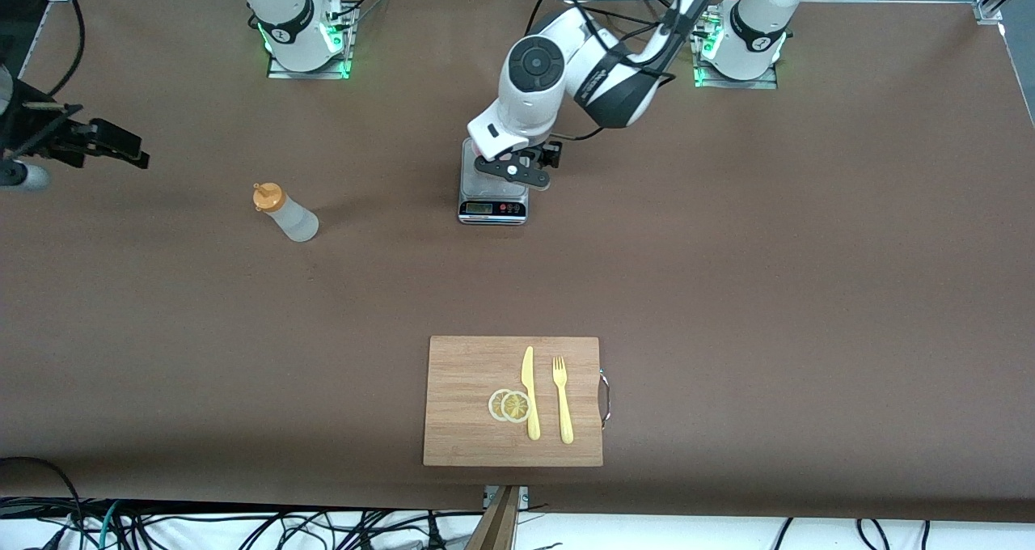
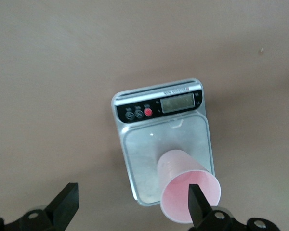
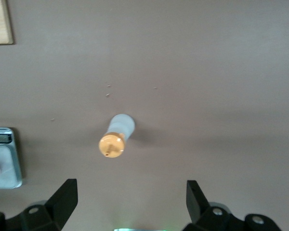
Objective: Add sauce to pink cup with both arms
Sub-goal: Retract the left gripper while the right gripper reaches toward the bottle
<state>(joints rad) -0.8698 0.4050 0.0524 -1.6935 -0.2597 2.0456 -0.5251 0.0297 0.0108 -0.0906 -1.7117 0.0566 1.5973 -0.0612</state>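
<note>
The sauce bottle (image 1: 287,214), whitish with an orange cap, stands on the brown table toward the right arm's end; it also shows in the right wrist view (image 3: 116,137). The pink cup (image 2: 185,185) stands upright on a silver kitchen scale (image 2: 144,159); in the front view the left arm's hand hides the cup. My left gripper (image 1: 517,170) hovers over the scale, open and empty (image 2: 132,207), with one finger (image 2: 198,201) overlapping the cup's rim. My right gripper (image 1: 121,144) is open and empty (image 3: 130,202), up in the air at the right arm's end of the table, apart from the bottle.
The scale (image 1: 493,208) sits mid-table, display toward the front camera. A wooden cutting board (image 1: 461,404) near the front edge carries a yellow knife (image 1: 530,392), a yellow fork (image 1: 562,400) and two lemon slices (image 1: 509,405).
</note>
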